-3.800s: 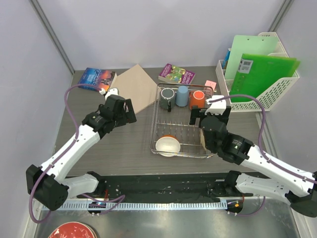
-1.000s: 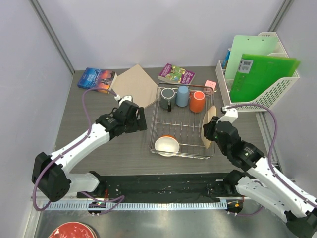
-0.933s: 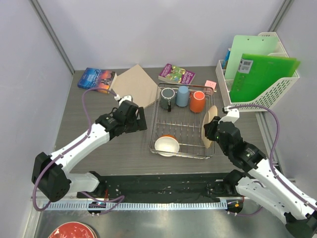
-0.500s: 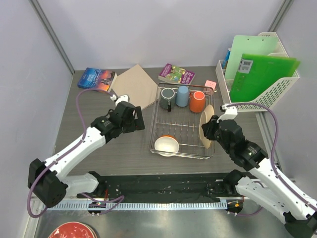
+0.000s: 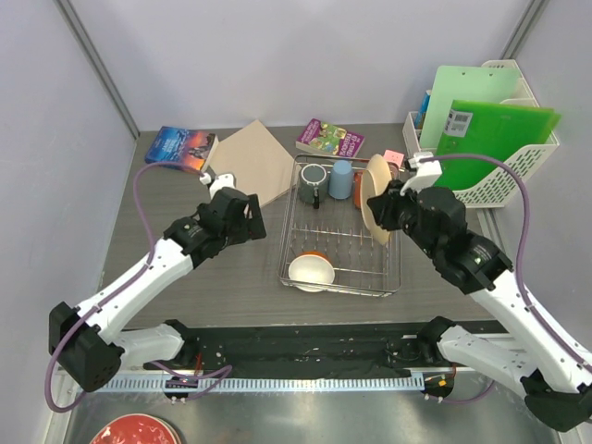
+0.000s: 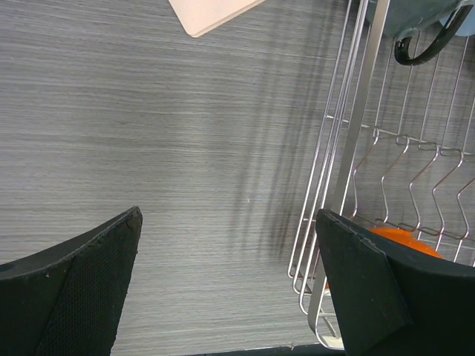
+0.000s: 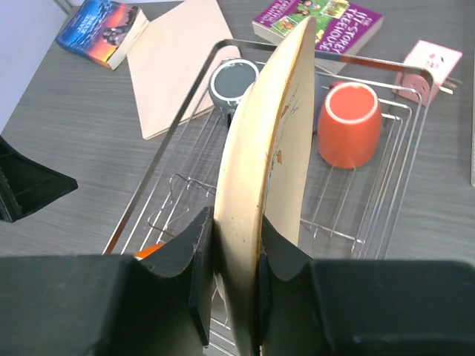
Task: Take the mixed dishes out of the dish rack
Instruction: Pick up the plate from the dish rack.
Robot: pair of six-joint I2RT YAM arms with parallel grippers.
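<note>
1. Right gripper (image 7: 233, 256): fingers pressed onto both faces of a cream speckled plate (image 7: 267, 148), pinching it near its lower rim.
2. The plate stands on edge, nearly upright, over the right part of the dish rack (image 5: 289, 242). Its lower edge shows below the fingers, but I can't tell if it clears the wires.
3. Left gripper (image 6: 223, 289): jaws spread wide, nothing between them. It sits over the table (image 6: 148, 148), just beside the rack's left side.
4. Rack's far row, side by side: grey mug (image 5: 313, 178), light-blue cup (image 5: 341, 178), orange cup (image 7: 349, 126). In the top view the plate covers most of the orange cup.
5. Small white bowl (image 5: 313, 271) is in the rack's near left corner, with an orange rim (image 5: 316, 254) showing just behind it.
</note>
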